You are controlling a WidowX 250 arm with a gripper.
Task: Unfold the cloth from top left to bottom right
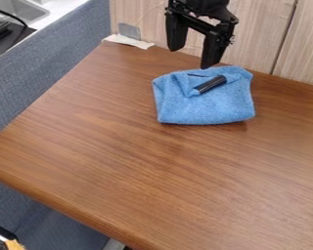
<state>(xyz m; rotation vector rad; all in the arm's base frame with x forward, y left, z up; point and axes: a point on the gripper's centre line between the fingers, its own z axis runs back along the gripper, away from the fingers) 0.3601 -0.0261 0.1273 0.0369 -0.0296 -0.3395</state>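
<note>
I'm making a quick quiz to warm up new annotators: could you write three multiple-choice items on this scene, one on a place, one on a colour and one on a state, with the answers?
1. Where is the black cylinder?
A) In the sink
B) On the cloth
C) At the table's near edge

2. What colour is the cloth?
A) Red
B) White
C) Blue

3. How does the end effector stand?
A) Open, its two fingers apart
B) Shut, its two fingers together
C) Clamped on the black cylinder

Answers:
1: B, as the cylinder lies slanted on the cloth's upper part.
2: C, as all the cloth that shows is blue.
3: A, as there is a wide gap between the fingers, with the wooden panel seen through it.
</note>
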